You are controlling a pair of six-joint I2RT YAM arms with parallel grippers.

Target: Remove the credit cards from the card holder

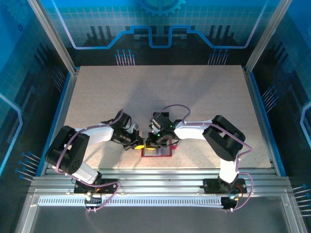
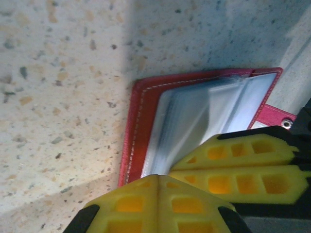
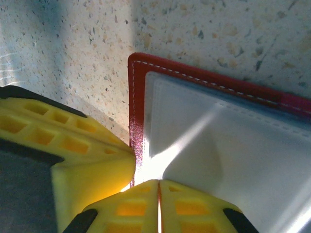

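The card holder (image 1: 158,152) is a red wallet lying open on the table by the near edge, its pale grey pockets (image 3: 228,145) facing up. My left gripper (image 2: 158,176) is shut, and its yellow tips rest on the holder's red border (image 2: 138,131). My right gripper (image 3: 159,181) is shut on a pale pocket leaf at the holder's edge. The leaf tents up toward its fingertips (image 2: 228,162). From above, the left gripper (image 1: 138,144) and the right gripper (image 1: 154,141) meet over the holder. The credit cards are hidden inside the pockets.
The speckled tabletop (image 1: 160,92) stretches away behind the arms. A metal rail (image 1: 160,175) runs along the near edge just below the card holder. Blue panels (image 1: 43,97) wall in the table's sides and back.
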